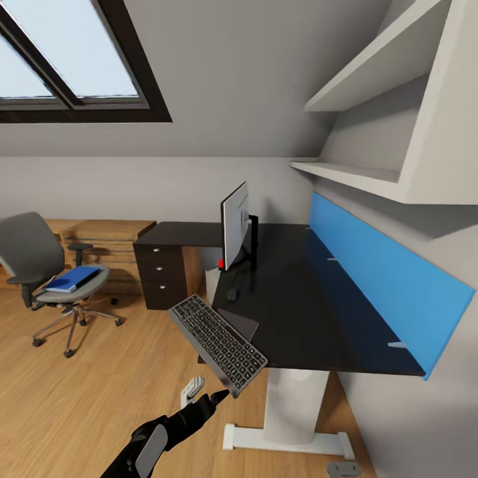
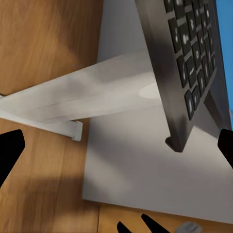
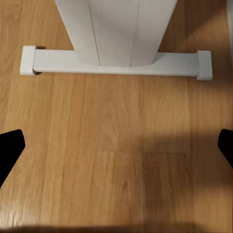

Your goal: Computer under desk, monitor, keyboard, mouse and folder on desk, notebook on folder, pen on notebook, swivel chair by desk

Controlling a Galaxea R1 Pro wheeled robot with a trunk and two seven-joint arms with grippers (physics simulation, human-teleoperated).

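keyboard [image 1: 218,343]: hangs tilted off the desk's front edge, far end out left of the desk, near end out over the floor. About 6 o'clock from the monitor. In my left wrist view its corner is in mid-air, clear of my fingertips.
left gripper [image 1: 219,396]: fingers spread wide, holding nothing; tip just under the keyboard's near corner, at its 6 o'clock. Can't tell if it touches.
right gripper [image 3: 116,145]: fingers wide, holding nothing; looking at bare wood floor and the desk's white foot [image 3: 116,63].
desk [image 1: 318,312]: black top mostly free at 3 o'clock of the monitor [image 1: 236,226]. Small dark thing at the monitor base, likely the mouse [image 1: 232,293], too small to be sure.
chair [image 1: 50,272]: well apart at 9 o'clock, blue folder [image 1: 72,279] on the seat.
step in hand: get the keyboard fully flat on the desk next to the monitor.
how: looks marginally balanced, so no poking from below. I'd regrip the near edge, level it, slide it toward 2 o'clock until the whole frame is supported, stop short of the mouse.
risk: a nudge could tip it to the floor.
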